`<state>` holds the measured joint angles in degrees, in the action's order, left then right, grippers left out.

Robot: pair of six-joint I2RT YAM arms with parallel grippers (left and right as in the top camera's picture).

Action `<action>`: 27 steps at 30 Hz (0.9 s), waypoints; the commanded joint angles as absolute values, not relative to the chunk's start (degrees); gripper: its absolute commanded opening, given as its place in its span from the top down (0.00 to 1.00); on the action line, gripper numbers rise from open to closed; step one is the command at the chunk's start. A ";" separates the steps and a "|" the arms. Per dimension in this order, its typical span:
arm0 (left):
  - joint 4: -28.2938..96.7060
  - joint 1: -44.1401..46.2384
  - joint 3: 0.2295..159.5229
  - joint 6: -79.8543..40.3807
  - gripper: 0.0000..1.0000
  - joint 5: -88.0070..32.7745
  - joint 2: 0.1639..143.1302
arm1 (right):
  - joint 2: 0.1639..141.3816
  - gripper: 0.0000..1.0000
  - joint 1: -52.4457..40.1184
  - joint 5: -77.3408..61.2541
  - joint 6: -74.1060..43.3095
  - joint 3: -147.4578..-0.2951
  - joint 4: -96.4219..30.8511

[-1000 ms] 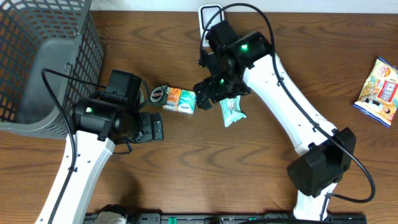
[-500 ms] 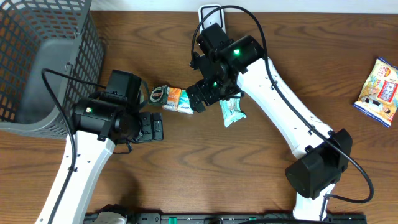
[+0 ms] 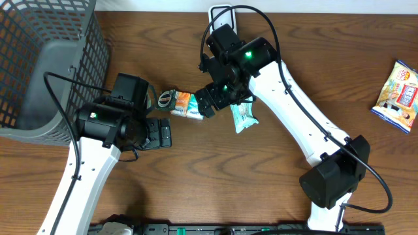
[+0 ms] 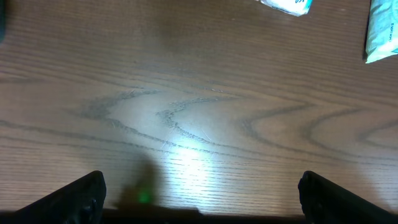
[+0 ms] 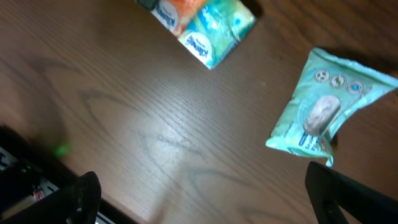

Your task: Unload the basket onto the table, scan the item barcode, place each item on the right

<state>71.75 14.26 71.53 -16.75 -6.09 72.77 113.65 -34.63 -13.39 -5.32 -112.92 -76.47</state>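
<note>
Lying flat on the bare surface, the orange-and-teal pack [image 3: 189, 104] sits between both end effectors; I judge it to be the scan item. Right end effector [image 3: 213, 99] hovers just over its teal end, spread wide, holding nothing. Left end effector [image 3: 159, 132] sits near its orange end, also spread and empty. Teal pouch [image 3: 243, 117] lies just past the teal end.

Risks: a grab could snag the pouch too, it lies so close; no barcode shows, so it may face down and miss the scan.

Long axis runs left-right, slightly tilted; orange end points toward the basket [image 3: 59, 62].
</note>
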 commanded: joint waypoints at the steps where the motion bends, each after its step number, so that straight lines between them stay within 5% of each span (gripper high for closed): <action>1: 71.90 14.04 71.31 -17.26 0.02 -6.59 72.97 | 113.58 0.01 -34.96 -14.48 -5.72 -113.45 -75.35; 14: 71.88 14.04 71.31 -17.26 0.02 -6.59 72.97 | 113.58 0.02 -34.61 1.13 -11.51 -112.03 -74.30; 23: 71.90 14.04 71.31 -17.26 0.02 -6.59 72.97 | 113.58 0.50 -32.21 2.72 -12.25 -104.27 -68.60; 27: 71.88 14.04 71.31 -17.26 0.02 -6.59 72.97 | 113.58 0.53 -31.03 2.63 -13.32 -101.45 -66.63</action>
<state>71.75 14.24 71.53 -16.75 -6.09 72.77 113.65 -31.99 1.56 -11.97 -103.09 -67.35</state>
